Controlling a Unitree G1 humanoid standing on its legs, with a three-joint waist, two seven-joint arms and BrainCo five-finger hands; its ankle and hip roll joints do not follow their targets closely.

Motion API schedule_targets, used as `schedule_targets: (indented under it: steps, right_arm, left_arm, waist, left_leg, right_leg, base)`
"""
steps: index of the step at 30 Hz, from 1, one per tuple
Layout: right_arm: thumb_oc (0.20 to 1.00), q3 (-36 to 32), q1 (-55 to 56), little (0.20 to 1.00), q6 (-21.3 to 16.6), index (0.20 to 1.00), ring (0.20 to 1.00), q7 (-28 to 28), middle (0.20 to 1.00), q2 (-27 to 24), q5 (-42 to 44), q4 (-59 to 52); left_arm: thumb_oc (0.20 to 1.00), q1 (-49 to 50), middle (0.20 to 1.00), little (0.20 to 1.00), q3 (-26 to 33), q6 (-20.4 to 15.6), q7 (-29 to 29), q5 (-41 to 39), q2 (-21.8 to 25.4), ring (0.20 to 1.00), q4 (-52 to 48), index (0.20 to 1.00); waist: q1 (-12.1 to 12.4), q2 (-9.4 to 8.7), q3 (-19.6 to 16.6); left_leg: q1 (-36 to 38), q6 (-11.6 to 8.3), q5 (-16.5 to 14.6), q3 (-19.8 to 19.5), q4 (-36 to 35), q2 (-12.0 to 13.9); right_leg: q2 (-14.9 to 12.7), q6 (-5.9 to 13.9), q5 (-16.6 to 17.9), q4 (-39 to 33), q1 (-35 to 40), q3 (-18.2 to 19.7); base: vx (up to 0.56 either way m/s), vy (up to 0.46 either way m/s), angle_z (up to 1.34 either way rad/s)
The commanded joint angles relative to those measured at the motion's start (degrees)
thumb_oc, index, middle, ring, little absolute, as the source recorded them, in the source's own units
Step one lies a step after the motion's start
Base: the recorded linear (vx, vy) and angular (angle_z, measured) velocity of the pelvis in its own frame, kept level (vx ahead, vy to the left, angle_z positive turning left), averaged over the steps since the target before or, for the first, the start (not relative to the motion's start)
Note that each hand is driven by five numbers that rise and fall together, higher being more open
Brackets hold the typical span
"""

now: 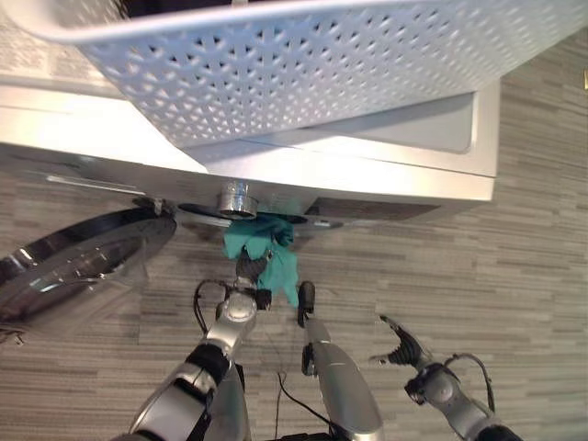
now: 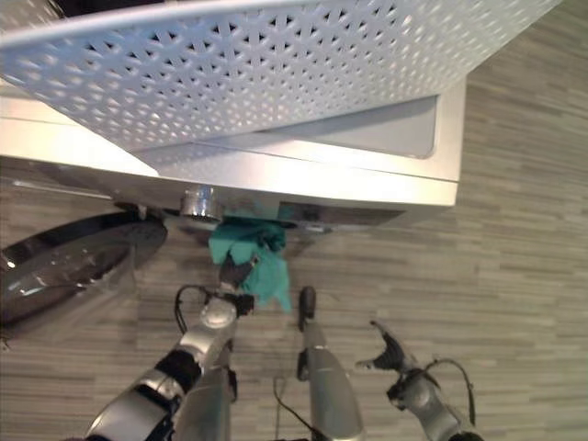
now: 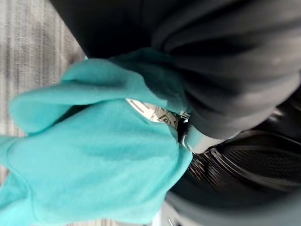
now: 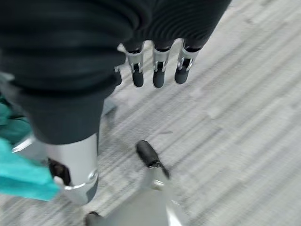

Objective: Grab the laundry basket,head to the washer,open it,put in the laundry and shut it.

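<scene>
- Your left robot hand (image 1: pixel 250 272) is up at the washer's opening, its fingers closed on the teal cloth (image 1: pixel 272 254); the left wrist view shows the cloth bunched over the fingers, with a silver finger part peeking from the folds.
- Your right robot hand (image 1: pixel 399 347) hangs low over the floor, well apart from the washer, its fingers loosely spread and holding nothing; in its own wrist view the dark-tipped fingers (image 4: pixel 159 70) point out in a row over bare boards.
- You have one cloth in sight: a soft, fleecy teal piece, crumpled, hanging from the mouth of the drum down past your left robot hand.
- You have one basket (image 1: pixel 367 64): white plastic, its wall pierced all over with small triangular holes and topped by a smooth rim. It sits on top of the washer, tilted, and spans the upper part of both eye views.
- You have one washer (image 1: pixel 441 175): a boxy body with a smooth, pale silver-grey top and front edge, and one round metal knob (image 1: pixel 235 198) just above the cloth.
- Its one door (image 1: pixel 78 262) is swung open to your left: round, with a dark rim and a clear, glossy domed window.
- Past the cloth, the left wrist view shows the dark drum (image 3: pixel 244 165) with ridged, perforated metal inside.
- The floor (image 1: pixel 533 257) is grey wood-grain planks.
</scene>
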Motion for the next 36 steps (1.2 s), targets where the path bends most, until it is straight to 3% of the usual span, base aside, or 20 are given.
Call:
schedule_targets:
  steps: [1,7,15,17,22,26,30,31,36]
  right_arm:
    - [1.0,1.65,-0.91,1.0,-2.23,1.0,1.0,-3.11,1.0,-1.99,2.8,-4.72]
    - [1.0,2.38,-1.97,1.0,-3.74,1.0,1.0,-3.96,1.0,-2.7,3.59,-8.22]
    - [1.0,1.92,-3.42,1.0,-4.99,1.0,1.0,-4.73,1.0,-3.71,3.43,-7.44]
    - [1.0,1.05,-4.47,1.0,-5.17,1.0,1.0,-5.08,1.0,-3.75,4.31,-6.64]
    - [1.0,-2.32,-5.69,1.0,-6.12,1.0,1.0,-6.03,1.0,-5.56,5.87,-7.75]
    - [1.0,-5.43,-4.73,1.0,-7.07,1.0,1.0,-5.94,1.0,-5.92,7.61,-9.99]
    - [1.0,-6.65,-3.53,1.0,-7.22,1.0,1.0,-5.12,1.0,-6.86,8.46,-11.07]
    - [1.0,-6.89,-3.39,1.0,-7.21,1.0,1.0,-4.83,1.0,-7.25,8.59,-11.21]
    - [1.0,-6.54,-2.23,1.0,-7.32,1.0,1.0,-3.74,1.0,-7.05,7.93,-10.78]
  left_arm:
    - [0.2,-9.84,0.2,0.2,3.65,-3.8,4.37,-2.8,-0.54,0.2,7.52,0.2]
    - [0.2,-18.56,0.2,0.2,7.6,-4.32,6.07,-5.39,3.21,0.2,11.64,0.2]
    - [0.2,-34.44,0.2,0.2,9.4,-7.07,8.77,-9.3,17.88,0.2,7.26,0.2]
    - [0.2,-42.45,0.2,0.2,7.01,-7.3,8.38,-10.58,22.41,0.2,7.53,0.2]
    - [0.2,-56.64,0.2,0.2,1.06,-9.75,10.4,-11.69,26.86,0.2,1.76,0.2]
    - [0.2,-64.36,0.2,0.2,-2.13,-13.62,15.66,-9.62,27.86,0.2,-12.1,0.2]
    - [0.2,-66.61,0.2,0.2,-4.7,-13.29,15.01,-9.08,28.24,0.2,-12.45,0.2]
    - [1.0,-66.68,1.0,1.0,-6.28,-11.97,13.39,-8.58,28.84,1.0,-10.53,1.0]
    - [1.0,-63.09,1.0,1.0,-13.66,-5.11,8.99,2.77,31.27,1.0,-2.9,1.0]
  waist:
    - [-1.15,-2.16,-2.35]
    - [-2.66,-2.95,-1.87]
    - [-4.99,-3.19,-0.15]
    - [-6.13,-3.2,-0.1]
    - [-7.73,-1.8,0.69]
    - [-8.59,-0.51,0.53]
    - [-9.0,0.35,-0.48]
    - [-9.02,0.66,-0.74]
    - [-8.07,2.22,-1.24]
  left_leg:
    - [-4.54,0.81,-0.08,-0.03,0.05,0.02]
    - [-7.32,0.19,-0.29,0.29,0.05,0.65]
    - [-13.65,-0.34,0.01,0.53,0.05,1.83]
    - [-16.76,-0.24,-0.15,0.68,0.28,2.33]
    - [-21.46,0.06,-0.62,-0.19,1.98,2.35]
    - [-26.22,0.39,-2.45,-0.99,5.76,1.85]
    - [-30.06,0.82,-4.89,-1.54,11.17,1.11]
    - [-30.18,0.86,-5.29,-1.57,11.63,1.0]
    - [-28.01,0.92,-5.08,-1.68,10.09,0.96]
  right_leg:
    - [-2.61,4.68,-3.65,2.02,-2.41,0.26]
    - [-2.1,4.88,-3.25,2.06,-5.44,0.16]
    - [-1.46,5.28,-3.31,4.18,-13.28,-0.21]
    - [-1.08,5.42,-3.34,5.08,-17.18,-0.13]
    - [-0.58,5.19,-5.33,8.56,-22.93,0.46]
    - [-0.26,5.06,-7.45,12.56,-28.13,1.28]
    - [0.27,4.39,-9.68,16.42,-31.28,1.78]
    - [0.29,4.19,-10.08,17.01,-31.53,1.85]
    - [-0.14,3.86,-10.22,16.3,-29.83,1.35]
  base:
    - [-0.05,-0.025,-0.01]
    - [-0.01,-0.01,0.0]
    - [0.03,-0.024,-0.02]
    - [0.09,-0.045,-0.01]
    - [0.05,-0.045,0.07]
    - [0.05,-0.054,0.13]
    - [0.04,-0.052,0.06]
    - [0.05,-0.042,0.07]
    - [0.02,0.0,-0.01]
